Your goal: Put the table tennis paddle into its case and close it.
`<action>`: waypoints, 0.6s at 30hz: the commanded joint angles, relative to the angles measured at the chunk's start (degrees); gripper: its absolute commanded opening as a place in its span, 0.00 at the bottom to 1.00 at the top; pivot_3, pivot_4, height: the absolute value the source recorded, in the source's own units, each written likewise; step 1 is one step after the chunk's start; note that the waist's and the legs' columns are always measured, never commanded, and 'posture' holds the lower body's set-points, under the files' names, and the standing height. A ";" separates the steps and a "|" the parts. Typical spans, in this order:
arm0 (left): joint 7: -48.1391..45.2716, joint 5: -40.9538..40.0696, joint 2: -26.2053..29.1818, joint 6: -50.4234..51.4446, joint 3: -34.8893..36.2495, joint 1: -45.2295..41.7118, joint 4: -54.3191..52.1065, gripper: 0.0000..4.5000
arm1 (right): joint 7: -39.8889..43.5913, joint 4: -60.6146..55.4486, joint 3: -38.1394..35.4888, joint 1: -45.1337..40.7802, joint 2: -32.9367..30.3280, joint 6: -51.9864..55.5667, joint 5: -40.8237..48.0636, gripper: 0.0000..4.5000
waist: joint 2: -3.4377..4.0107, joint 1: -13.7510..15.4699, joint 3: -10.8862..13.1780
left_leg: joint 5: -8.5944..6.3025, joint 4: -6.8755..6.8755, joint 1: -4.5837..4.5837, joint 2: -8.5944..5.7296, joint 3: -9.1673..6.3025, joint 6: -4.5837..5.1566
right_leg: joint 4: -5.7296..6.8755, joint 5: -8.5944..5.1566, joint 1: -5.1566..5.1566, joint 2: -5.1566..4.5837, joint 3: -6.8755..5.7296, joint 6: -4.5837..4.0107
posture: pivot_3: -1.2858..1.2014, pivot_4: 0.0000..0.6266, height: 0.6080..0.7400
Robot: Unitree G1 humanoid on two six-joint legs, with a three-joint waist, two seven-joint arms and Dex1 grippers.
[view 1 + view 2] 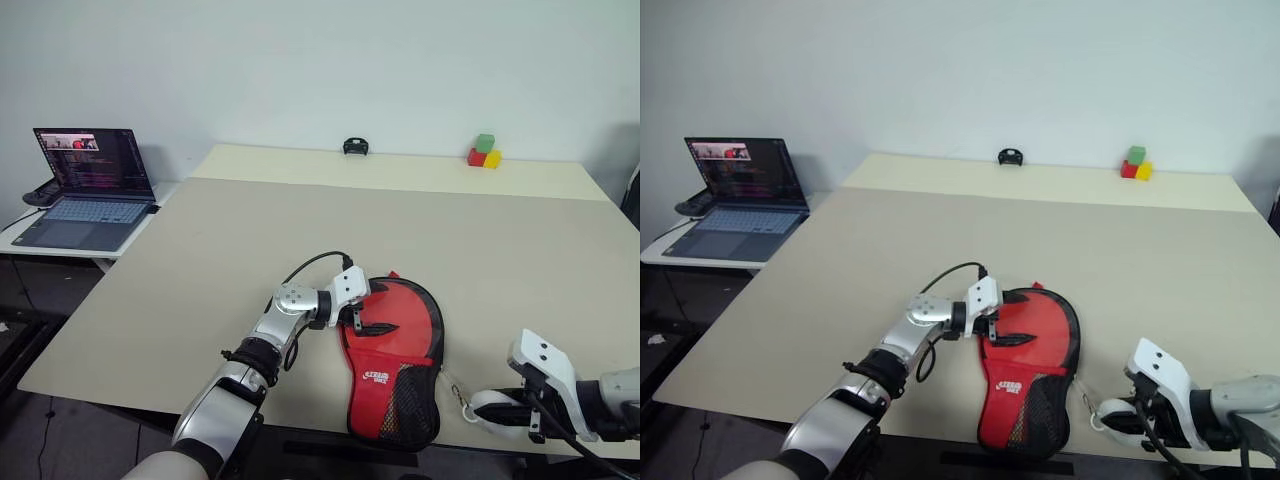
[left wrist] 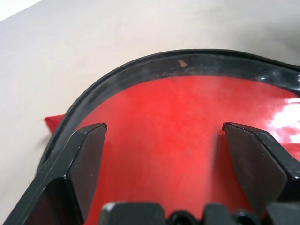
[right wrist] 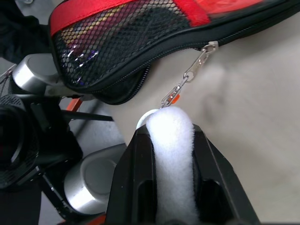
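At the near edge of the table (image 1: 300, 210) lies the red case (image 1: 395, 365), its narrow mesh end hanging just past the rim, the paddle (image 2: 187, 140) inside showing its glossy red face. The left gripper (image 1: 358, 318) rests spread wide over the case's round end. The right gripper (image 3: 171, 140) is clamped on a white fluffy tag (image 3: 172, 159) chained to the zipper pull (image 3: 197, 70). Pulling toward the edge could drag the unpinned case off the table.

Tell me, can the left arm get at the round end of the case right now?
Probably yes: the left gripper hangs open right over the case, fingers either side of its red face, with nothing between.
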 commanded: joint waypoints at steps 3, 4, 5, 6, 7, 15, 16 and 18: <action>-0.05 4.96 1.88 1.74 -2.60 3.17 5.96 0.96 | 2.80 -3.97 0.37 4.59 -1.01 1.38 5.45 0.09 | 0.04 0.40 -0.03 | -0.01 0.01 -0.11 -0.08 -0.12 -0.01 | -0.02 -0.06 -0.02 -0.07 -0.11 0.00 | 0.52 0.24 1.00; -0.07 4.96 1.87 1.74 -2.62 3.21 5.93 0.96 | 2.71 -4.46 0.13 4.85 -0.76 1.83 6.50 0.09 | 0.03 0.47 -0.03 | -0.01 0.01 -0.12 -0.10 -0.14 -0.01 | -0.02 -0.08 -0.01 -0.09 -0.14 -0.01 | 0.52 0.24 1.00; -0.12 4.97 1.83 1.76 -2.68 3.29 5.86 0.96 | 2.74 -5.02 -0.14 5.53 -0.69 2.16 7.42 0.09 | 0.03 0.57 -0.03 | -0.01 0.01 -0.12 -0.12 -0.15 -0.01 | -0.01 -0.10 -0.01 -0.12 -0.15 -0.01 | 0.52 0.24 1.00; -0.16 4.98 1.80 1.77 -2.71 3.34 5.81 0.96 | 2.67 -5.39 -0.34 6.04 -0.75 2.32 8.11 0.09 | 0.02 0.65 -0.04 | -0.02 0.01 -0.12 -0.13 -0.16 0.00 | 0.00 -0.11 -0.01 -0.13 -0.16 -0.01 | 0.52 0.24 1.00; -0.19 4.98 1.81 1.77 -2.72 3.37 5.78 0.96 | 2.62 -5.76 -0.46 6.57 -0.92 2.35 8.58 0.09 | -0.02 0.79 -0.06 | -0.02 0.01 -0.12 -0.13 -0.17 0.00 | 0.00 -0.11 0.00 -0.13 -0.18 -0.01 | 0.52 0.24 1.00; -0.48 5.13 1.63 1.80 -2.88 3.68 5.48 0.96 | -0.05 -6.55 0.51 7.87 -0.33 1.78 10.92 0.09 | -0.03 0.89 -0.30 | -0.04 0.02 -0.11 -0.27 -0.20 0.03 | 0.02 -0.16 0.04 -0.24 -0.21 0.04 | 0.52 0.24 1.00; -0.47 5.16 1.59 1.79 -2.93 3.68 5.48 0.96 | -0.84 -6.19 1.15 7.38 -0.02 1.51 10.75 0.09 | -0.03 0.89 -0.32 | -0.04 0.02 -0.11 -0.27 -0.20 0.04 | 0.02 -0.16 0.04 -0.24 -0.21 0.04 | 0.52 0.24 1.00; -0.48 5.18 1.53 1.79 -2.95 3.60 5.56 0.96 | -2.92 -5.10 2.74 5.88 0.68 0.89 9.60 0.09 | -0.05 0.81 -0.41 | -0.04 0.02 -0.10 -0.27 -0.21 0.04 | 0.03 -0.17 0.04 -0.24 -0.21 0.03 | 0.52 0.24 1.00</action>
